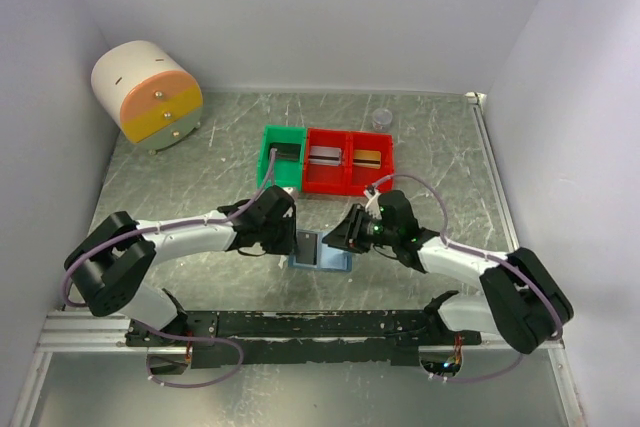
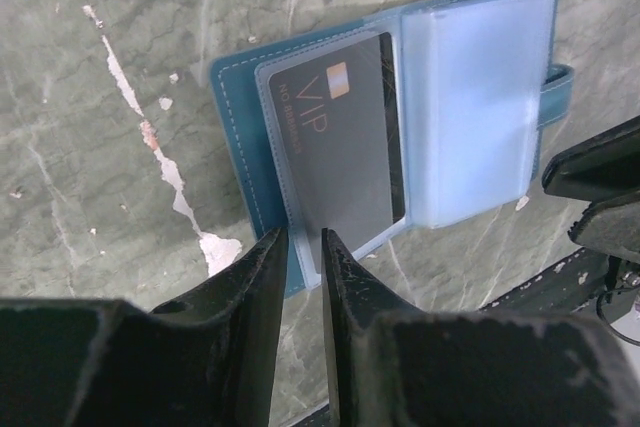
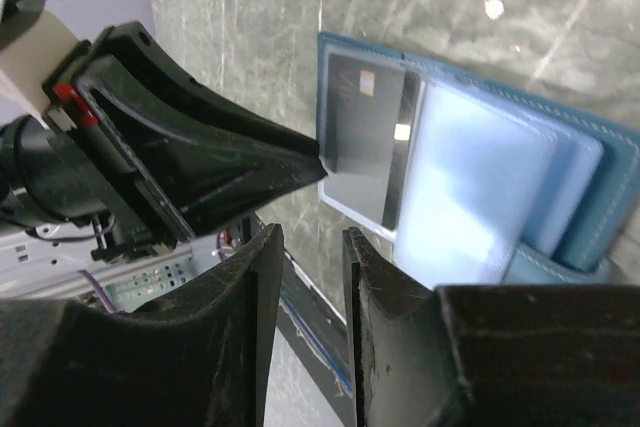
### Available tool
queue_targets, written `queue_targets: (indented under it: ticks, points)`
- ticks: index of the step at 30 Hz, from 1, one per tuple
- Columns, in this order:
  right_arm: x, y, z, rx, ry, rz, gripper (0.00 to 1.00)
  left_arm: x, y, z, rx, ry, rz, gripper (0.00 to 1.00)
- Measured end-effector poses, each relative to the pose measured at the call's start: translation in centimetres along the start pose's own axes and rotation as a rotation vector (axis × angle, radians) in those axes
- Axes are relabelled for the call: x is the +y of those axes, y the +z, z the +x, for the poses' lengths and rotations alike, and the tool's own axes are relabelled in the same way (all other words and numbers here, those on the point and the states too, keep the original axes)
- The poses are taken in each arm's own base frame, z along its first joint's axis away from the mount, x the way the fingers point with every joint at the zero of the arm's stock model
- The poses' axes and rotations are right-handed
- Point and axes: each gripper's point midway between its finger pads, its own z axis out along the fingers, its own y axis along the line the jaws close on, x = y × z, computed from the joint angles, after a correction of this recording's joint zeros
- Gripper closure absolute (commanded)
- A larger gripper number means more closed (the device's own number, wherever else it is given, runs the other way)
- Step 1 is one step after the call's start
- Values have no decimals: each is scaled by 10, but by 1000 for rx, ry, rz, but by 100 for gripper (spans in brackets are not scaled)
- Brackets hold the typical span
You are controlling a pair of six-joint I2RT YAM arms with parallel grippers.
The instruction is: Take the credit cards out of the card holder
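Three pale walls (image 1: 300, 17); scratched grey-green tabletop (image 1: 440, 147), chipped white beside card holder (image 2: 235, 97).

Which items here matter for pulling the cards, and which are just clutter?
Job: open card holder; dark VIP card in its sleeve; silvery card and gold card in the red bin; green bin.
Lying about: round drawer unit; small clear round thing.
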Motion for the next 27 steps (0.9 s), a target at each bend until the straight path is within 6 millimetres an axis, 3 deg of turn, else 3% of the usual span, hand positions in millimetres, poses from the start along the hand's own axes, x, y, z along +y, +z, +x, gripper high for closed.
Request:
queue_targets:
  ticks: [4, 9, 13, 22, 27]
  points:
    - [3, 13, -3, 12, -29, 14, 70, 6, -1, 2, 7, 0, -33, 62]
    - [-16, 30, 11, 93, -11, 64, 71, 3, -3, -2, 2, 2, -42, 54]
    - [-25, 34, 20, 130, -8, 88, 71, 1, -5, -4, -1, 2, -40, 57]
    - [-21, 41, 18, 147, -46, 86, 71, -10, -9, -16, -26, 5, -18, 67]
    - [-32, 47, 15, 140, -47, 133, 73, -8, -5, -14, -13, 4, -28, 71]
